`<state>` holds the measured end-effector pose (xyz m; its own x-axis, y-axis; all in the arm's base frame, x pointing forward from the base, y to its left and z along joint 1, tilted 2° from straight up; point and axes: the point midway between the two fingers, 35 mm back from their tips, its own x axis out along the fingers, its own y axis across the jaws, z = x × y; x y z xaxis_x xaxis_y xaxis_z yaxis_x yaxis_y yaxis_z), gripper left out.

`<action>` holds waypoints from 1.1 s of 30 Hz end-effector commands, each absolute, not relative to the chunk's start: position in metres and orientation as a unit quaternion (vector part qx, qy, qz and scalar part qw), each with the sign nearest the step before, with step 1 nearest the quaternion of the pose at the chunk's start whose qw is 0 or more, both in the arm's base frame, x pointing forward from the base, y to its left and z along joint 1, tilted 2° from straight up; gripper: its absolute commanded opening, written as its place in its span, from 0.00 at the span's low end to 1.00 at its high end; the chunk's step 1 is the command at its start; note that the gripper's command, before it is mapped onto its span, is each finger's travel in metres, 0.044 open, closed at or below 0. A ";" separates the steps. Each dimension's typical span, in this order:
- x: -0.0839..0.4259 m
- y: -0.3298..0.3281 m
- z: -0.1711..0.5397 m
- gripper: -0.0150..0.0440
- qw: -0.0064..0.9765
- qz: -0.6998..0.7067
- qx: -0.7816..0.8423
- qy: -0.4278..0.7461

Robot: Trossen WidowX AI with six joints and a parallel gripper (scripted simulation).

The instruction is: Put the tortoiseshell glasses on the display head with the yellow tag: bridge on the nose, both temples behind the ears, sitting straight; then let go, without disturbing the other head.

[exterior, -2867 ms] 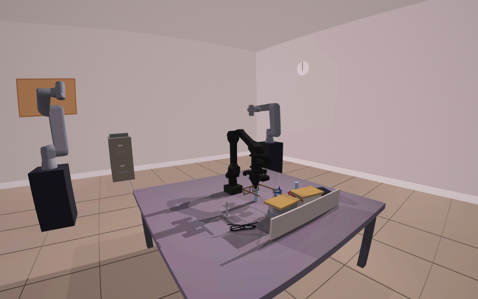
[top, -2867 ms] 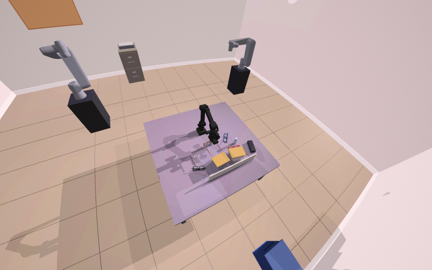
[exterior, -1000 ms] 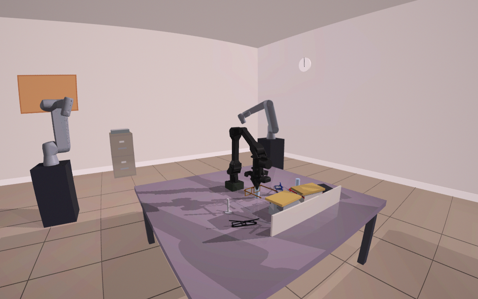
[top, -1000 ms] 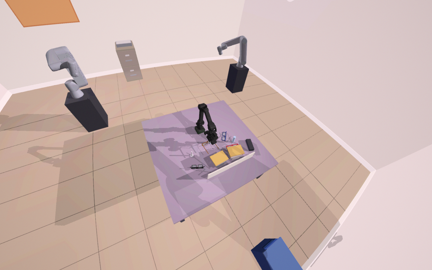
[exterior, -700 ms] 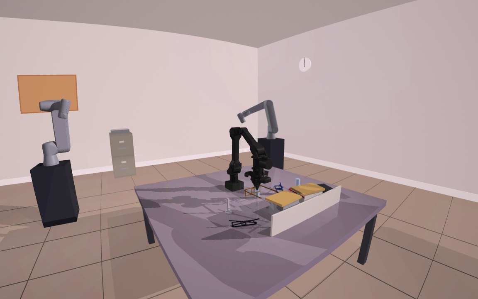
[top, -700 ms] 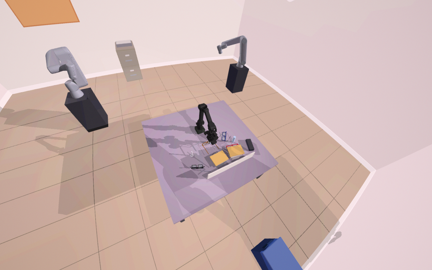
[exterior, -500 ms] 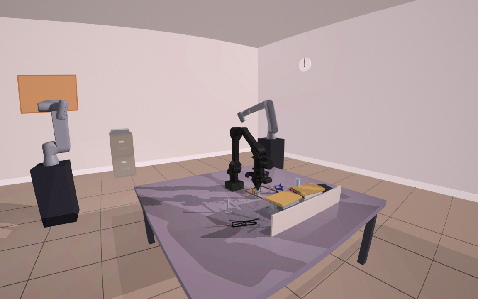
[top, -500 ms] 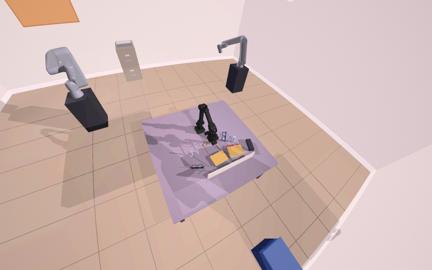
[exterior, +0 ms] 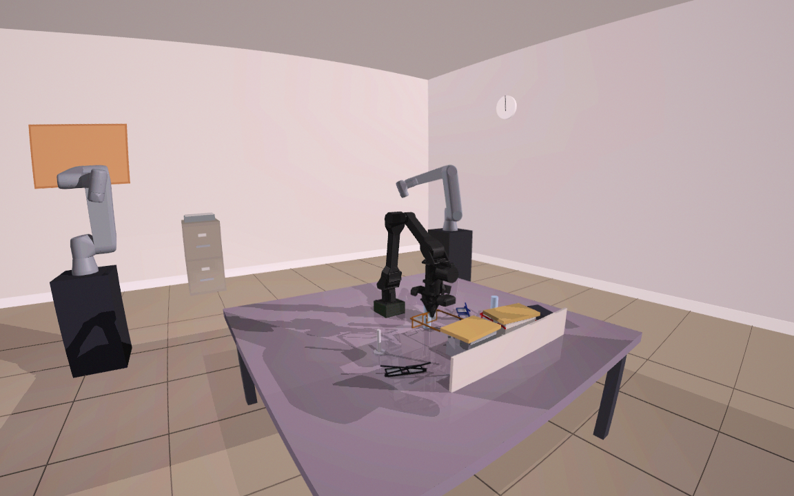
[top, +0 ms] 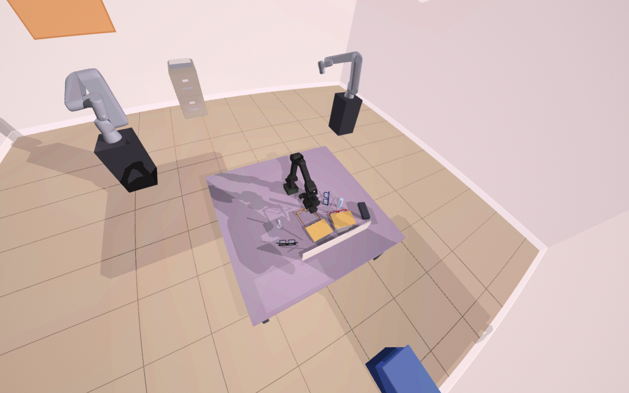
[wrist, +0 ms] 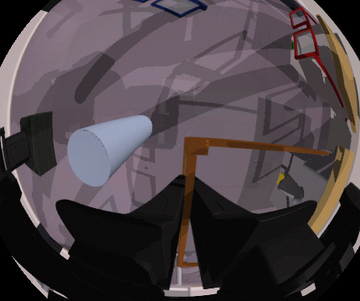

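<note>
We have the tortoiseshell glasses (top: 300, 211) (exterior: 421, 315) (wrist: 190, 165) pinched in our fingers (top: 312, 209) (exterior: 431, 308), which are clenched on the front frame. We hold them above the worktop (top: 277, 288) (exterior: 350, 443), off the display head, with the temples reaching toward the tan boards. In the wrist view, a yellow tag (wrist: 281, 179) shows beyond the frame, beneath the nearer tan board (top: 319, 230) (exterior: 471, 329) (wrist: 335, 194); we cannot make out the head's full shape. The glasses are not seated on it.

The red glasses (top: 338, 211) (exterior: 483, 317) (wrist: 315, 41) are at the other tan board (top: 342, 219) (exterior: 512, 313) (wrist: 342, 63), beside a small green patch (wrist: 292, 45). We see the blue glasses (top: 326, 196) (exterior: 462, 310) (wrist: 180, 16) apart from both boards, and the black glasses (top: 286, 243) (exterior: 406, 368) near one end of the low partition (top: 336, 241) (exterior: 508, 351). A slim white stand (top: 279, 224) (exterior: 379, 341) is upright between our arm's base and the black pair.
</note>
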<state>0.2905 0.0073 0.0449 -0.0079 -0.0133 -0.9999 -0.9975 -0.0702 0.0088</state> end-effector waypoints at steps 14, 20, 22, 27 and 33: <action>0.317 0.009 0.046 0.25 0.481 0.518 -0.515 0.486; 0.326 0.010 0.046 0.25 0.481 0.518 -0.515 0.485; 0.329 0.010 0.046 0.25 0.481 0.518 -0.515 0.485; 0.336 0.010 0.046 0.25 0.481 0.518 -0.515 0.485; 0.345 0.011 0.047 0.25 0.481 0.518 -0.515 0.485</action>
